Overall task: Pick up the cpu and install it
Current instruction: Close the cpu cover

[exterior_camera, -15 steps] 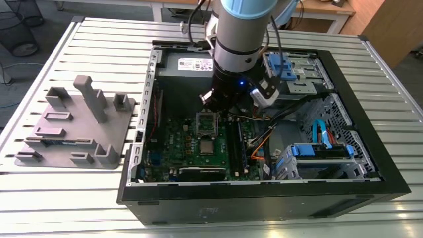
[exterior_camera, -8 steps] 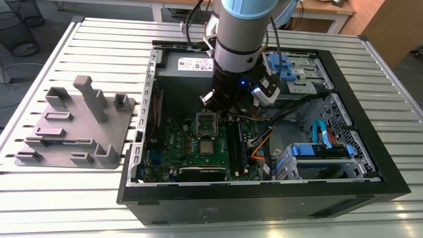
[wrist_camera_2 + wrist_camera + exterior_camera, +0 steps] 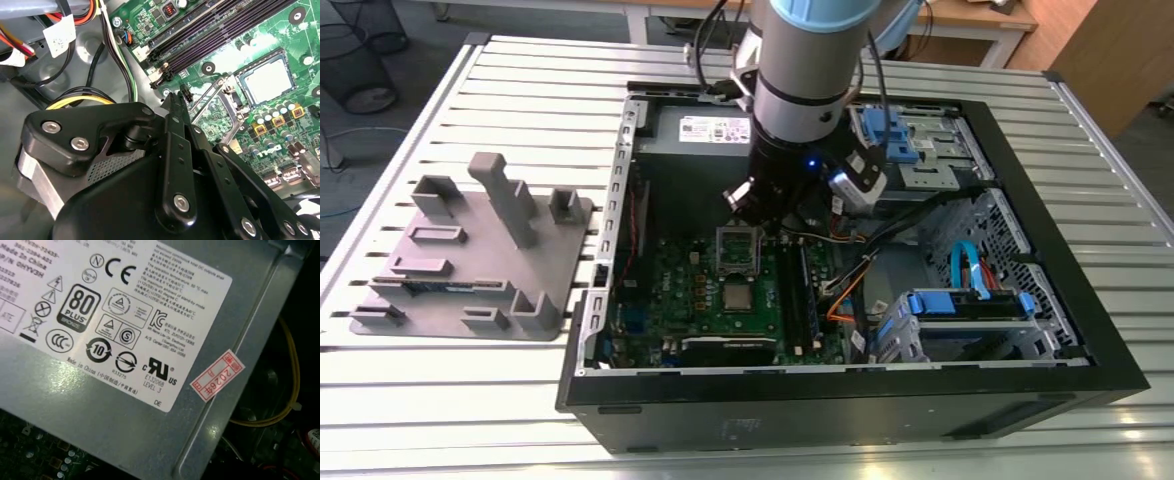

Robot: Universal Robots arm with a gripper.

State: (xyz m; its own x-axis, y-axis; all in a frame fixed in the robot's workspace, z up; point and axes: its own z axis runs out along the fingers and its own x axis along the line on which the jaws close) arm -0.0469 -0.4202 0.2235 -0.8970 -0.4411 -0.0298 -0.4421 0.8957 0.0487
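- You are looking at the black gripper (image 3: 761, 212) on the grey robot arm (image 3: 807, 60). It is hanging inside the open black computer case (image 3: 854, 405), low over the green motherboard (image 3: 687, 295).
- The cpu (image 3: 740, 297), a small flat square chip with a shiny silver-grey top, is lying flat on that motherboard. It is sitting just beside the rectangular silver metal socket frame (image 3: 738, 248), on the side away from the power supply.
- The gripper is hovering over the socket frame and standing apart from the cpu, so the chip is not in its grasp.
- The gripper is clenched, with nothing in it.
- In the second wrist view, the cpu (image 3: 265, 80) is resting inside a dark square surround. The tip of the gripper (image 3: 183, 94) is pointing down near it without touching it.
- Long dark memory slots (image 3: 220, 35) are running across the board close to the chip, and a yellow cable (image 3: 75, 100) is curving behind the gripper body.
- The power supply (image 3: 700, 130), a grey metal box with a white label, is lying against the case wall behind the arm. In the first wrist view the power supply (image 3: 125, 405) is carrying a small red-and-white sticker (image 3: 217, 375).
- The large grey moulded plastic tray with upright posts (image 3: 467, 255) is standing on the white slatted metal surface (image 3: 480, 90). It is at the exterior view's left, just beside the case.
- Blue plastic drive brackets (image 3: 967, 305) are sitting in the case at the exterior view's right.
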